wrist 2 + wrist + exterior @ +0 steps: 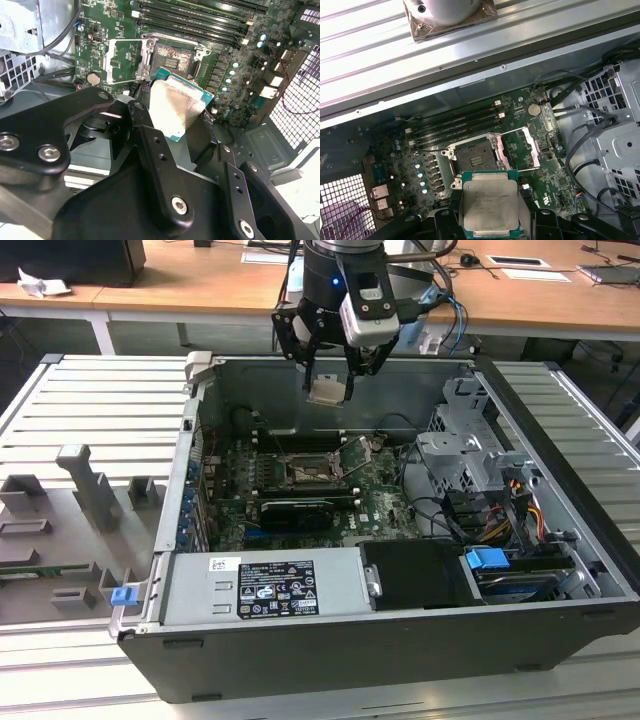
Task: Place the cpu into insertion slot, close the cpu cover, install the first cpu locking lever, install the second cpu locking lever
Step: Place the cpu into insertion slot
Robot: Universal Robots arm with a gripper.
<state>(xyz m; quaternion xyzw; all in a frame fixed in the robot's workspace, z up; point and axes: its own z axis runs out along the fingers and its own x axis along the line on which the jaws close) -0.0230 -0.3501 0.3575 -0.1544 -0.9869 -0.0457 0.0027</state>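
My gripper (330, 378) hangs above the open computer case, shut on the cpu (327, 390), a flat silver-topped square chip with a green edge. Both wrist views show the cpu (177, 107) (490, 202) clamped between the black fingers (150, 150), well above the motherboard. The insertion slot (307, 472) (172, 59) (476, 159) lies bare and dark below it, a short way ahead of the chip. The cpu cover (355, 455) (122, 61) (522, 149) is swung open, standing beside the slot as a silver frame.
Long black memory slots (455, 125) run behind the socket. A black card (297, 512) lies in front of it. A grey power supply (270, 585) fills the case front, and a drive cage (465, 455) with cables stands at the exterior view's right. Grey fixtures (90, 490) sit outside the case.
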